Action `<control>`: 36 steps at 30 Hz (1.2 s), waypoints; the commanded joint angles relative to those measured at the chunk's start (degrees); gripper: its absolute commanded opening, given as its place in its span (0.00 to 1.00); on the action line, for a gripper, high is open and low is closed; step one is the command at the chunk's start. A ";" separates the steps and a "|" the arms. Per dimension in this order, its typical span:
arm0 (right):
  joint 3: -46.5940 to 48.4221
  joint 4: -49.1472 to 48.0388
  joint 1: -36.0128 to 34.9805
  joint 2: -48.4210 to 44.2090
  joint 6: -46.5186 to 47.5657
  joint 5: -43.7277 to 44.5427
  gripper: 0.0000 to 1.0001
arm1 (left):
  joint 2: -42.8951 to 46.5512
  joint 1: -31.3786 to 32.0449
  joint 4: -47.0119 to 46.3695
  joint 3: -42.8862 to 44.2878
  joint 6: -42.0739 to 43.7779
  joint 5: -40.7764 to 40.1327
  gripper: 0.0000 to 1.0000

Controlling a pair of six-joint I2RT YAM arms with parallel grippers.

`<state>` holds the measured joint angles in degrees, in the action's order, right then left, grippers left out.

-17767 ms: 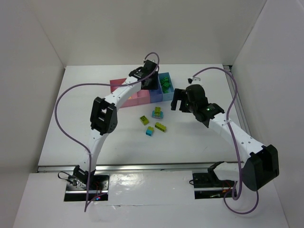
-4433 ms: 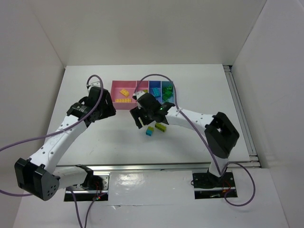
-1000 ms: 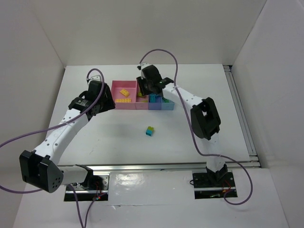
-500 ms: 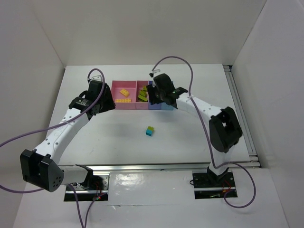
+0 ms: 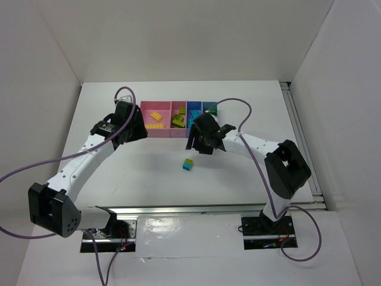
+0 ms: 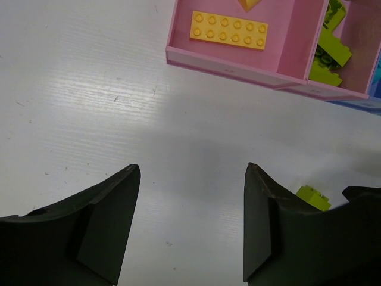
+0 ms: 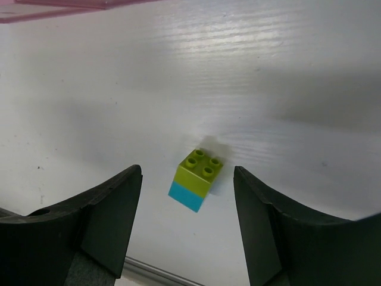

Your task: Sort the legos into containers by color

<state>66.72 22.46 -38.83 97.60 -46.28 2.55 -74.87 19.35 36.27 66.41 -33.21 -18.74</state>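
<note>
White table (image 5: 250,107), boxed in by white walls on three sides.

- Row of four joined bins (image 5: 178,134), back centre, left to right:
  - wide pink bin (image 5: 165,128): two yellow bricks (image 5: 156,115), one a long flat plate.
  - narrower pink bin (image 5: 174,107): lime green bricks (image 5: 178,119).
  - blue-violet bin (image 5: 189,106): cyan brick (image 5: 194,111).
  - light blue bin (image 5: 215,122): dark green piece (image 5: 211,109), partly hidden.
- Stacked pair (image 5: 188,164), lime green brick on cyan, on bare table in front of the bins and apart from them.
- Left gripper (image 6: 190,179): above the table just off the wide pink bin's near left corner, jaws spread, nothing held.
- Right gripper (image 7: 187,173): above the table between the bins and the stacked pair, jaws spread, empty. In the wrist view the pair lies below, clear of both fingers.
</note>
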 commanded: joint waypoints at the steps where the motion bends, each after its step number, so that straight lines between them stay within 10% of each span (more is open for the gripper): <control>1: -0.53 -1.53 -1.07 1.62 -6.89 -2.01 0.71 | 1.21 0.33 -1.29 0.91 0.08 0.02 0.71; 24: 8.95 10.93 -4.93 12.44 -9.18 -0.80 0.60 | 3.68 0.86 -4.02 -3.04 0.08 -0.42 0.71; 36: 20.63 8.39 -11.97 18.05 7.24 -0.79 0.61 | 4.20 0.86 -4.02 -3.57 0.08 -0.42 0.71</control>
<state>82.74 33.10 -49.19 113.47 -45.76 1.76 -72.66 19.99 33.82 63.35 -33.23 -19.16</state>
